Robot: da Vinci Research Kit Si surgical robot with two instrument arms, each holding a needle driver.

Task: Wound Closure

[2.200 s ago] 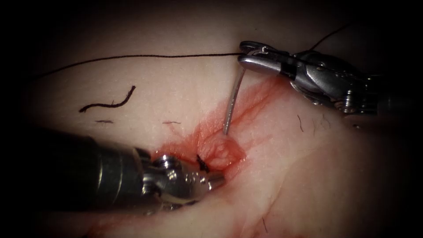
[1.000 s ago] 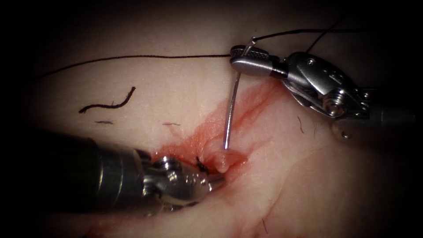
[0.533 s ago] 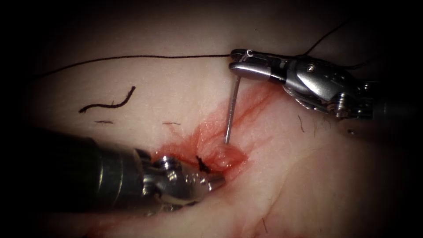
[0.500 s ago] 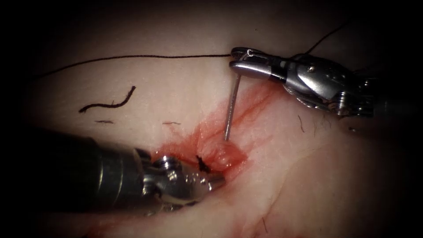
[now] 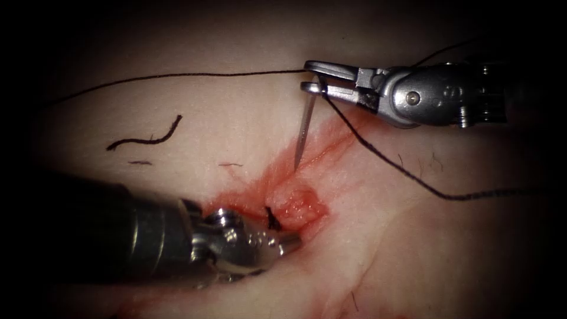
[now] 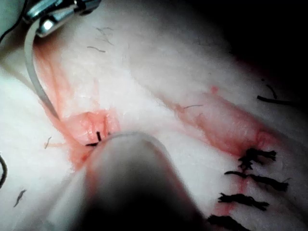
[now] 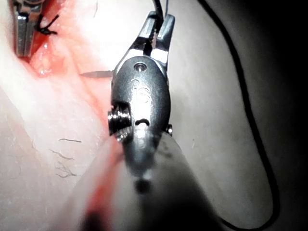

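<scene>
- At the upper end of the cut (image 5: 277,221), the right tool (image 5: 313,77) holds the needle (image 5: 303,133) near its thread end, jaws closed on the steel.
- The needle's point hovers just above the reddened tissue (image 5: 224,118), apparently free of it.
- Judged stiff, light and slick, the needle likely pivots unless it is gripped flat across its body, well behind the point.
- The thread (image 5: 177,75) trails left across the tissue and loops off right; it looks limp and easily snagged.
- The left tool (image 5: 286,239) rests its tip against the raised tissue lip beside the cut; whether its jaws grip anything cannot be told.
- The tissue looks soft and tearable.
</scene>
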